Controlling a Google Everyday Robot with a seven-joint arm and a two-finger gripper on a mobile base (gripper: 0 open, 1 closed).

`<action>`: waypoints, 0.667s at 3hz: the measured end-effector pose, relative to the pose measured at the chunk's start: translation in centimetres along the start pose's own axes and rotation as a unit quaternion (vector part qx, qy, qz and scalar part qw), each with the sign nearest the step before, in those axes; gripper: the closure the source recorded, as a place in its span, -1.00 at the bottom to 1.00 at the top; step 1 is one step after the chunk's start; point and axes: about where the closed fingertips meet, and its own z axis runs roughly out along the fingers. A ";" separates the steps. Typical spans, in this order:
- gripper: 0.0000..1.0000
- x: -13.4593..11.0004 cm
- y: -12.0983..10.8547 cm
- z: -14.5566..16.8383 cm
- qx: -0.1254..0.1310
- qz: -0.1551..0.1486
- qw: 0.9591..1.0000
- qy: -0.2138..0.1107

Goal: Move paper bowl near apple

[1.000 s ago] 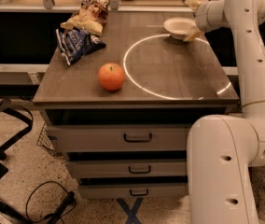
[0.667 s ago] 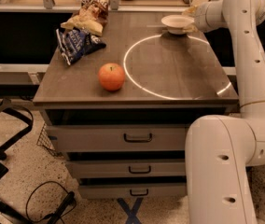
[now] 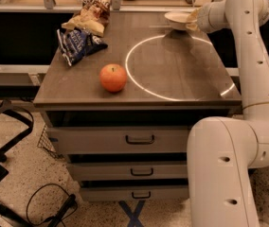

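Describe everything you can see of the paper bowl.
The paper bowl is small, round, shallow and off-white, with a wide flared rim, and looks like thin paper. It rests slightly tipped on the table near the far right corner, with its shadow beneath. The claw grips its right rim; nothing else holds it.

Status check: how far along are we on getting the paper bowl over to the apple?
Done: the tool has the paper bowl by its rim, still on the table near the far right corner, shadow beneath. In hand: the lift. Left: bring it to the apple near the front left, set it down beside it and let go.
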 end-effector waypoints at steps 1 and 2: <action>1.00 -0.2 -0.1 -0.3 -0.005 -0.002 1.000 0.001; 1.00 -0.9 -0.3 -1.7 -0.026 -0.008 1.000 0.004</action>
